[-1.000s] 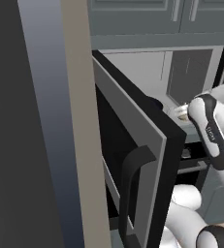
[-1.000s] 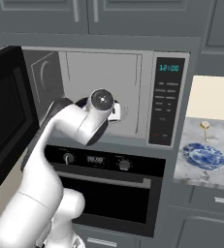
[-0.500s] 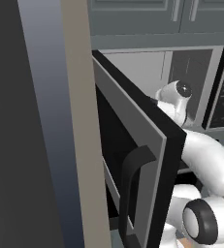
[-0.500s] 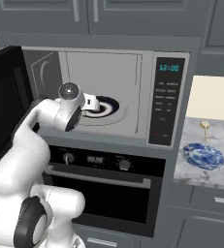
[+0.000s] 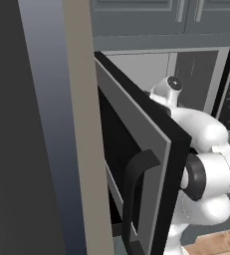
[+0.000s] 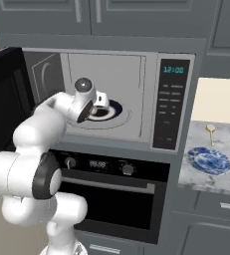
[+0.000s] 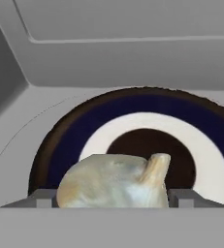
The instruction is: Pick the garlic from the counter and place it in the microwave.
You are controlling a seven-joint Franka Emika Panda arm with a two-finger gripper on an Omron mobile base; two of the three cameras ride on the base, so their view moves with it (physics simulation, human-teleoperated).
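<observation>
The microwave (image 6: 106, 69) stands open, its grey black-framed door (image 5: 136, 159) swung out to the left with the curved dark handle (image 5: 132, 191) facing me. My gripper (image 6: 101, 102) reaches into the pale cavity. In the hand view the gripper (image 7: 111, 198) is shut on the garlic (image 7: 113, 180), a pale lumpy bulb with its stem to the right, gripped between the two fingertips (image 7: 40, 198). Just beyond and below it a round plate (image 7: 147, 140) with dark blue, white and brown rings lies on the cavity floor.
The black button panel with a clock (image 6: 170, 104) is right of the cavity and an oven (image 6: 106, 172) sits beneath it. On the marble counter at right lie a blue patterned plate (image 6: 208, 160) and a small spoon (image 6: 211, 130). Grey cabinets hang above.
The arm has refolded, with its elbow rising at the left, and the hand has gone deeper into the cavity over the ringed plate. The garlic stays held.
</observation>
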